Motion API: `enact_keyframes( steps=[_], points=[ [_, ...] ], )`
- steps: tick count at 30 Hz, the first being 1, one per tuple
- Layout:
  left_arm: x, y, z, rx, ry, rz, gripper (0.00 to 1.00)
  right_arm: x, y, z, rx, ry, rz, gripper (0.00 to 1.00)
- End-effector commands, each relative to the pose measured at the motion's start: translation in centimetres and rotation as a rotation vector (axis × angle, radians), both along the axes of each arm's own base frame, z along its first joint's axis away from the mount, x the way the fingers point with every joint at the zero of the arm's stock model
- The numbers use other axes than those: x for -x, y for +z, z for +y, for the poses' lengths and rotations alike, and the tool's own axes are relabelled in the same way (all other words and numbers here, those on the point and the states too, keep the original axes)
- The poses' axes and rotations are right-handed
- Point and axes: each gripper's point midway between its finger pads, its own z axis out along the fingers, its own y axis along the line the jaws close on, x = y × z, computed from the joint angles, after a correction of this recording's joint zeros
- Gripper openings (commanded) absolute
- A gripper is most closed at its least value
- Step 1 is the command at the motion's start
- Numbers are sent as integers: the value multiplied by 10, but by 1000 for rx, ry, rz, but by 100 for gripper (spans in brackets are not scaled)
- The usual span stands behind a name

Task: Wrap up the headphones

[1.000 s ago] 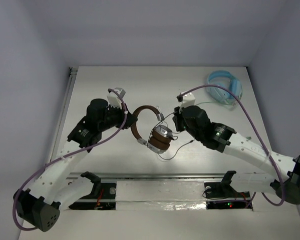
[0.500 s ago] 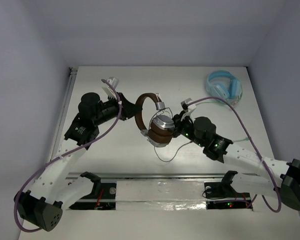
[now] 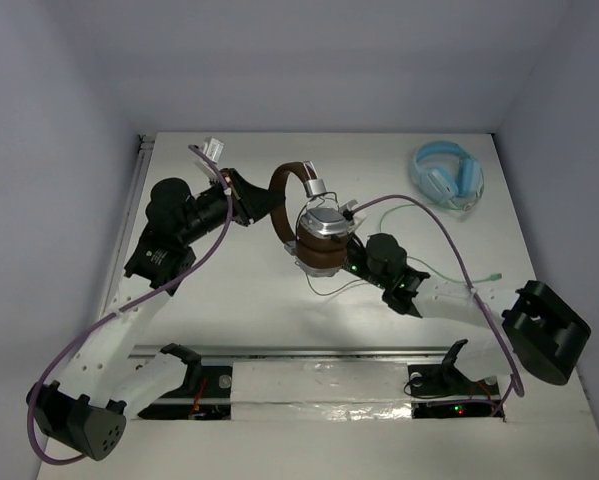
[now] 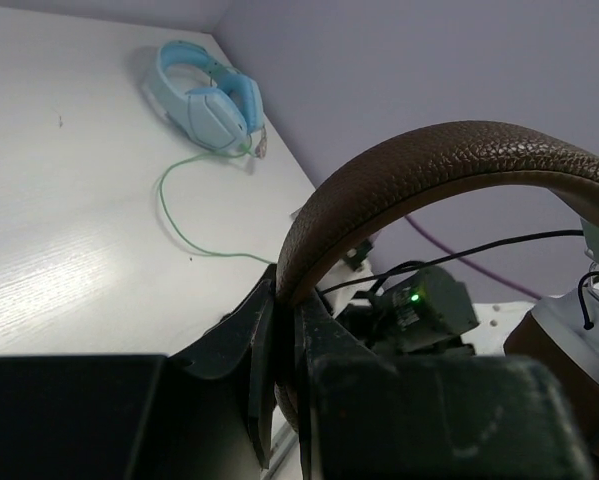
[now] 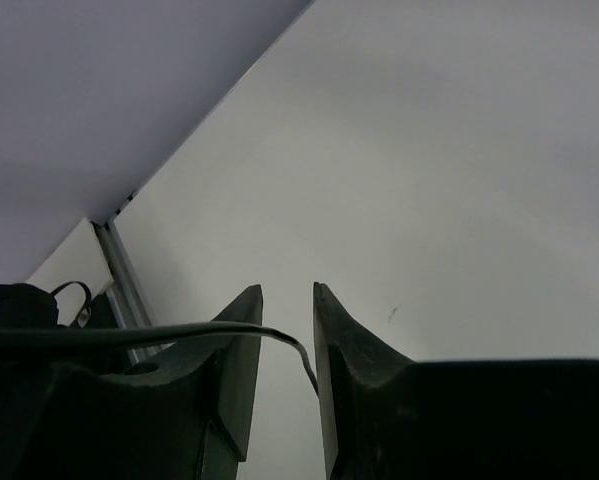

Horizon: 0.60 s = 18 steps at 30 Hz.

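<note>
**Headphones** [image 3: 314, 232]: approx. mid-table [image 3: 229, 290], between the two arms.
- Headband [image 4: 449, 160]: brown, pebbled leather-look skin, padded, forming a smooth arch. One leg of the arch runs down between the fingers of the left gripper [image 4: 285, 322].
- Left gripper: pinched tight on the band, with a black finger against each face.
- Earcups [image 3: 326, 224]: silver metal, rounded, at the right end of the band. Thick brown ear pads [image 3: 317, 262] show on their near side.
- The cups hang clear of the table.

**Right gripper** [image 5: 285, 300]: just near-right of the cups, pointing toward them.
- Fingers are matt black and wedge-shaped. They are drawn nearly together, with a narrow slot left between the tips.
- Black cable [image 5: 159, 330]: thin, round section. It crosses over one finger and hooks down into the slot.
- The strand is not nipped, merely lying in the slot.
- In the top view more of the cable hangs in loose loops on the near side of the cups.

**Other items**
- Blue headphones [image 3: 447, 172]: far right of table, lying flat, well apart from both arms. Pale blue, smooth plastic look, w/ padded cups.
- Green cable [image 4: 194, 215]: thin, pale, trailing from the blue headphones in a slack curve toward mid-table.
- Table: white, faint lengthwise grain, slight sheen.
</note>
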Motion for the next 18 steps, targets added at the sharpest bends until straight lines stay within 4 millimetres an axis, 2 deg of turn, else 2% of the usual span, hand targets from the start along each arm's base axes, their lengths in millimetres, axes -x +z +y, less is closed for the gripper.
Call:
enact_keyframes(
  steps=[1, 8, 11, 14, 15, 17, 18],
  points=[
    [3, 67, 6, 120, 30, -146, 0, 4, 2, 11, -72, 54, -2, 34],
    [-7, 75, 15, 149, 112, -149, 0, 5, -25, 17, -86, 63, 73, 38],
    [-12, 81, 23, 162, 174, -161, 0, 16, -33, 20, -91, 82, 103, 36],
    [-23, 86, 33, 187, 259, -161, 0, 34, -50, 28, -60, 105, 156, 21],
    [-27, 85, 36, 193, 285, -156, 0, 36, -54, 30, -46, 94, 174, 11],
    [-40, 86, 50, 221, 389, -157, 0, 55, -65, 41, 11, 122, 212, 3],
    [-44, 78, 54, 226, 421, -141, 0, 57, -66, 43, 29, 103, 214, 0]
  ],
)
